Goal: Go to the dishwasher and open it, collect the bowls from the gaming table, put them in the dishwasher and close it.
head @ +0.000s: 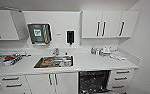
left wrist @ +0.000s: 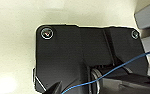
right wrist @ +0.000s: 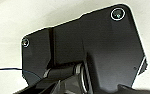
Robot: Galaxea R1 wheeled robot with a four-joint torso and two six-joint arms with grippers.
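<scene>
While neither hand's state can be told, the dishwasher [head: 94, 81] stands open.

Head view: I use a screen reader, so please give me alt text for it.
An open dishwasher with a dark interior sits under a white kitchen counter, right of a steel sink. White wall cabinets hang above.

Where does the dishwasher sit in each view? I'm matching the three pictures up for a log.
Head view: the dishwasher is low, right of centre, its dark inside showing, under the counter, right of the sink.
Left wrist view: I cannot place it; the robot's dark plate lies over a pale surface.
Right wrist view: I cannot place it; again the plate over a pale surface.
Shared landmark: a thin blue cable, seen in both wrist views.
</scene>
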